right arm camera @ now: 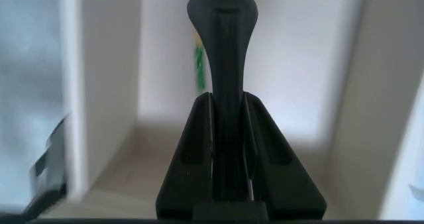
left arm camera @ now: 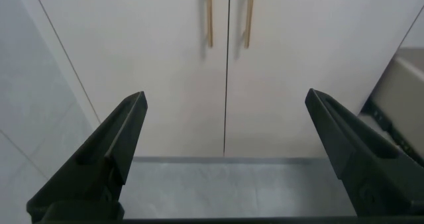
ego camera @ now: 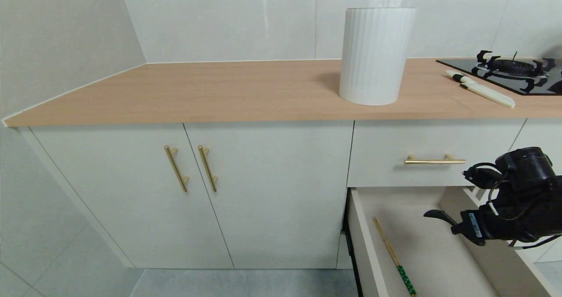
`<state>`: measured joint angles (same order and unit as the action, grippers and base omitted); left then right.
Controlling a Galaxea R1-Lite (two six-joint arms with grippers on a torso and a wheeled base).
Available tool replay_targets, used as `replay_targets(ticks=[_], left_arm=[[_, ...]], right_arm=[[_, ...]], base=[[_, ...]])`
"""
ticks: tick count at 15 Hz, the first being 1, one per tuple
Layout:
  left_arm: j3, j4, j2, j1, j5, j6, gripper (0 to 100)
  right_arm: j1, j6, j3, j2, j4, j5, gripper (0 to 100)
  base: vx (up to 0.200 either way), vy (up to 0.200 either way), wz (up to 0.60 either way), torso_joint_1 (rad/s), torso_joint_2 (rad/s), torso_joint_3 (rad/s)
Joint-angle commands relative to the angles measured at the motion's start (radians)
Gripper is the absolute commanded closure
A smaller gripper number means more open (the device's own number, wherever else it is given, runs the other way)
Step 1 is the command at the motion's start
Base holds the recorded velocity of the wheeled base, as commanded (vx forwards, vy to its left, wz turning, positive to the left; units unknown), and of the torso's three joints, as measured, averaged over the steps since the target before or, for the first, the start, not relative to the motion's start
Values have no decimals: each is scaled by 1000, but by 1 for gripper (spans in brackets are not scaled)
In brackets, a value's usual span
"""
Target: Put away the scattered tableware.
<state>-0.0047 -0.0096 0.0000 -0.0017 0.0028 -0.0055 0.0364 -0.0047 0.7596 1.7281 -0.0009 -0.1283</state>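
A pair of wooden chopsticks (ego camera: 393, 255) with green ends lies in the open lower drawer (ego camera: 364, 240), along its left wall. In the right wrist view the chopsticks (right arm camera: 197, 65) show just behind my fingers. My right gripper (ego camera: 434, 214) hangs over the drawer to the right of the chopsticks, closed on a long black thing with a rounded end. A cream-handled knife (ego camera: 480, 88) lies on the wooden counter (ego camera: 197, 91) near the stove. My left gripper (left arm camera: 225, 98) is open and empty, low in front of the double cabinet doors (left arm camera: 225, 58).
A tall white ribbed container (ego camera: 375, 55) stands on the counter above the drawers. A black gas hob (ego camera: 511, 71) is at the far right. The upper drawer (ego camera: 434, 161) with a gold handle is closed. Grey floor tiles lie below the cabinets.
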Motion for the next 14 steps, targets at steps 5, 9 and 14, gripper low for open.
replay_targets(ticks=[5,9,14], left_arm=[[0,-1,0,0,0,-1,0],[0,-1,0,0,0,-1,0],[0,-1,0,0,0,-1,0]], right_arm=[[-1,-29,12,211,-134,18,100],[0,-29,15,238,-140,12,100],[28,-26,14,337,-226,16,100]], base=[[0,0,0,-21,247,218],[0,0,0,0,0,0],[0,0,0,0,0,0]])
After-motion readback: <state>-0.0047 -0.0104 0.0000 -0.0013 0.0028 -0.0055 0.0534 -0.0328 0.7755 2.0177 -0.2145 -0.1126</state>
